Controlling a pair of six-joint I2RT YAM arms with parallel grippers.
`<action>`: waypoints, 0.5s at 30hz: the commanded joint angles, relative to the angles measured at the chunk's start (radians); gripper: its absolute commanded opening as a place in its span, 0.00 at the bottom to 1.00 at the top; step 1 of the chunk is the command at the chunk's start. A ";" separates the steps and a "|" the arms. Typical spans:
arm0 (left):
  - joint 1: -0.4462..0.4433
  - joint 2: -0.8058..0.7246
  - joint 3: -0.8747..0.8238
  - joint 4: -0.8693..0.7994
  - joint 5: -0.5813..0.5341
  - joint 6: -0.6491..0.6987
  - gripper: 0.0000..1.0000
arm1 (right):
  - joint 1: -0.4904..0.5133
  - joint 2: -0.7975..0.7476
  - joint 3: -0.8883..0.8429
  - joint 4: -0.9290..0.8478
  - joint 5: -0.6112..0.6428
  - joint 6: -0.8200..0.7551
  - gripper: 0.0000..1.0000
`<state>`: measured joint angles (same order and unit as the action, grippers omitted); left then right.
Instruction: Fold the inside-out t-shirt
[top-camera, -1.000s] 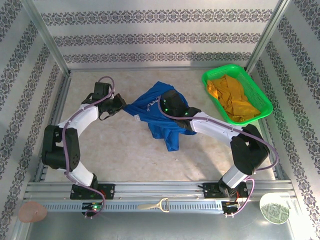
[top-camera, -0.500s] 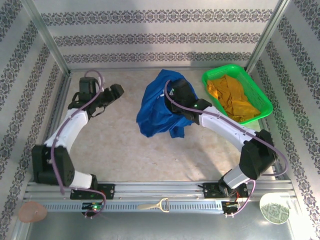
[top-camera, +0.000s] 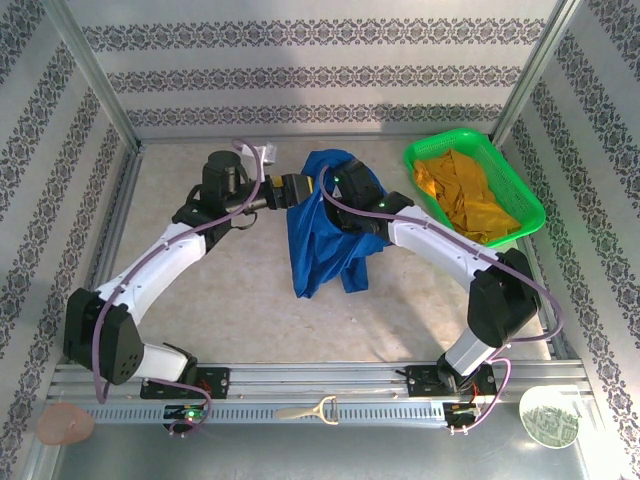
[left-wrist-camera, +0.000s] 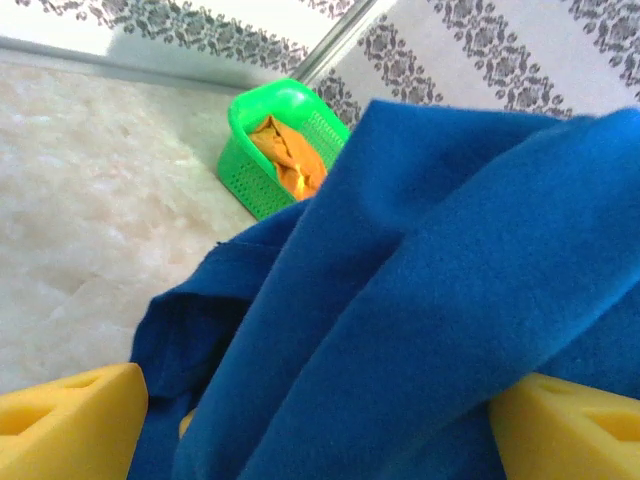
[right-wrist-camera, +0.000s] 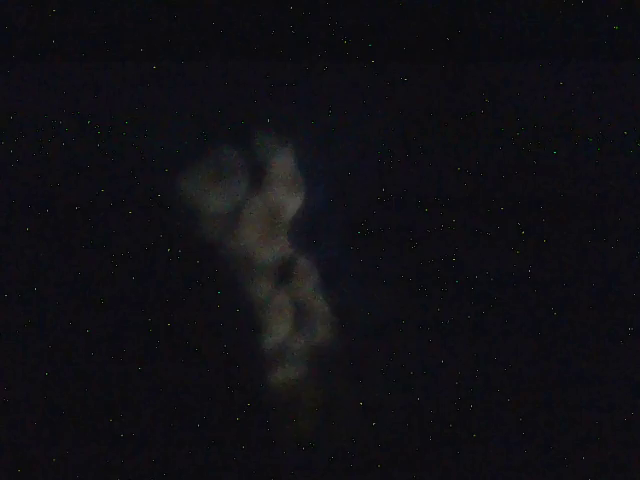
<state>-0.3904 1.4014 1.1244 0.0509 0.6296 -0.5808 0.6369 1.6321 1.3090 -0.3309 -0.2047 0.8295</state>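
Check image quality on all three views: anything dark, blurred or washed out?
Top external: evenly lit and sharp, soft shadows, no glare. Left wrist: bright, royal-blue cloth t-shirt up close and slightly soft, green plastic basket behind it reasonably clear. Right wrist: almost black and grainy, one faint pale smear, probably cloth over the lens.

Legible text, labels, brands, numbers, signs: none. On the inside-out t-shirt (top-camera: 322, 240): plain blue cloth, no print readable. The green basket (top-camera: 522, 197): unmarked. The wall stripes (top-camera: 300, 78): floral ornament, not lettering.
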 joint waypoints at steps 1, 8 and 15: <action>-0.025 0.020 0.031 0.072 0.021 0.048 0.88 | -0.003 0.015 0.015 0.007 -0.036 -0.020 0.00; -0.031 0.082 0.025 0.185 -0.008 -0.026 0.09 | 0.010 -0.001 -0.018 0.008 -0.046 -0.022 0.00; 0.026 0.193 0.089 0.258 -0.169 -0.235 0.00 | 0.027 -0.068 -0.157 0.026 -0.053 -0.076 0.00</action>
<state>-0.4000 1.5417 1.1599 0.2188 0.5526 -0.6979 0.6445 1.6192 1.1900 -0.3134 -0.2302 0.8059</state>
